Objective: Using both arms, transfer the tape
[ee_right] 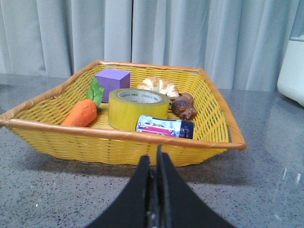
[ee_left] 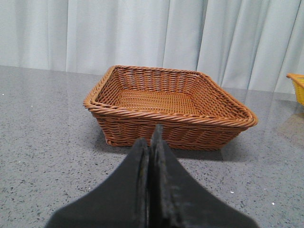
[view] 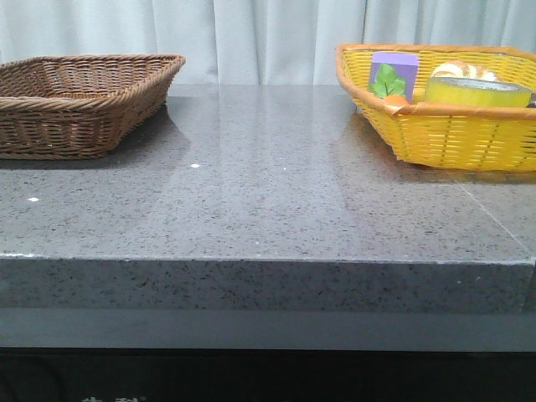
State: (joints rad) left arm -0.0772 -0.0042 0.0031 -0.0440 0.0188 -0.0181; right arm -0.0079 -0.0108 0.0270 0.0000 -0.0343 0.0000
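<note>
1. Starting point: both my claws are pressed fully closed with nothing in them. The right claw sits low at the bottom centre of its wrist view, facing the yellow basket; the left claw faces the brown basket.
2. The tape lies flat in the middle of the yellow basket, at the upper right of the front view.
3. It's crowded in there: carrot beside it, a small packet right in front, purple block behind.
4. So I'd open the right claw wide, clear the near rim, come down from above and pinch one wall of the ring, not the packet.
5. Leave the far side of the ring free for the left claw to take.
</note>
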